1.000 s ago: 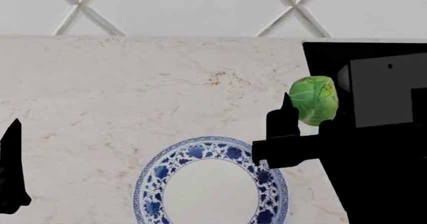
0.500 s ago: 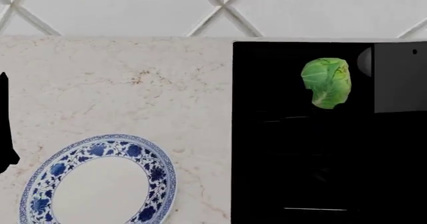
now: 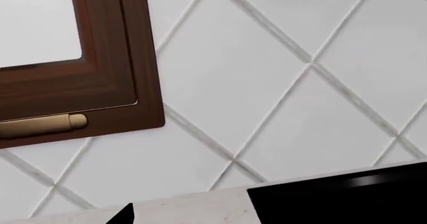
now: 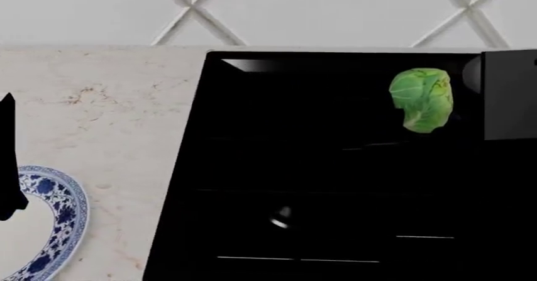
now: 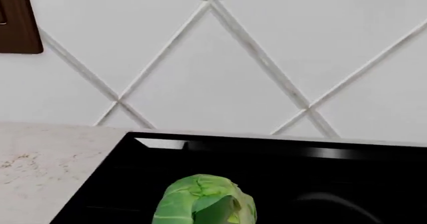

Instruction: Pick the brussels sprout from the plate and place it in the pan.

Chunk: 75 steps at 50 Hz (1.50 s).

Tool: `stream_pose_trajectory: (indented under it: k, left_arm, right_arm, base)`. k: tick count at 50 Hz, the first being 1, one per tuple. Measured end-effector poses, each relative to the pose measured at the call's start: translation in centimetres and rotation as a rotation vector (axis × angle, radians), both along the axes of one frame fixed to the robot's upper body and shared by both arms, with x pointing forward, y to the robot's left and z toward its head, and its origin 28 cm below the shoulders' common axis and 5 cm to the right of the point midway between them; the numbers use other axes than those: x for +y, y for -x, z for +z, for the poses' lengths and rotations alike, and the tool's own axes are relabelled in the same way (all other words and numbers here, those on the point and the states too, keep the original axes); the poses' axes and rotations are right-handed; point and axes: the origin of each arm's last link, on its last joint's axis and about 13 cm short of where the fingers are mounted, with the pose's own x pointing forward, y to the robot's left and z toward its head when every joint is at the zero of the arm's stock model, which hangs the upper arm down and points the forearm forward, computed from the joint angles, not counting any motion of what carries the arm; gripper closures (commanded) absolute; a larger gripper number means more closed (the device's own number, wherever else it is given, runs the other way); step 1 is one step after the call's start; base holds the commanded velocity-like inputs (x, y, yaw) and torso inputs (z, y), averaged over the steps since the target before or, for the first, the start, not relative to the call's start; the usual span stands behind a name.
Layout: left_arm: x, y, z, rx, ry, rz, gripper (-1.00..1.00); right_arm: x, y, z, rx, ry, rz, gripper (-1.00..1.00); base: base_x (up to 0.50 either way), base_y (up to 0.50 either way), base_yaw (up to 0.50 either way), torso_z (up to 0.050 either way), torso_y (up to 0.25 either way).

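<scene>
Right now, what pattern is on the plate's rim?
Blue floral on white, on the plate; best seen in the head view.

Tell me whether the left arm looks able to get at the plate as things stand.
Probably yes: the left tool hangs right by the plate at the counter's left edge, with nothing visible between them.

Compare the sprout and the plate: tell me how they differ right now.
The sprout is bright green, leafy and egg-shaped; the plate is flat, white, with a blue floral rim. The sprout shows whole, over the black cooktop; the plate lies on the marble counter, cut off by the head view's edge.
</scene>
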Motion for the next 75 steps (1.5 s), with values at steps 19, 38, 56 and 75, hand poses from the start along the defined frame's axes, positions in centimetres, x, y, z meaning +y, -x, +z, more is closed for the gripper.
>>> stream_pose_trajectory:
  k: [19,38,56,75]
  left_arm:
    - [-0.03,-0.12,-0.13,0.008,0.002,-0.007,-1.0]
    - [-0.14,-0.33,-0.38,0.011,0.011,-0.013,-1.0]
    - [-0.27,0.08,-0.56,0.016,0.019,-0.012,-1.0]
    - [-0.31,0.12,-0.55,0.018,0.021,-0.008,-1.0]
  right_arm:
    - [-0.15,-0.02,0.11,-0.007,-0.008,-0.011,1.0]
    - [-0.5,-0.22,-0.11,-0.004,-0.025,-0.03,1.0]
    - [-0.81,-0.13,-0.28,-0.026,-0.017,-0.055,1.0]
    - [-0.68,-0.27,-0.54,-0.035,-0.001,-0.051,1.0]
  base:
    - [0.0,-0.5,0.0,0.0,0.0]
    - [0.0,-0.5,0.0,0.0,0.0]
    - [0.02,-0.24,0.0,0.0,0.0]
    - [0.5,0.0,0.0,0.0,0.001]
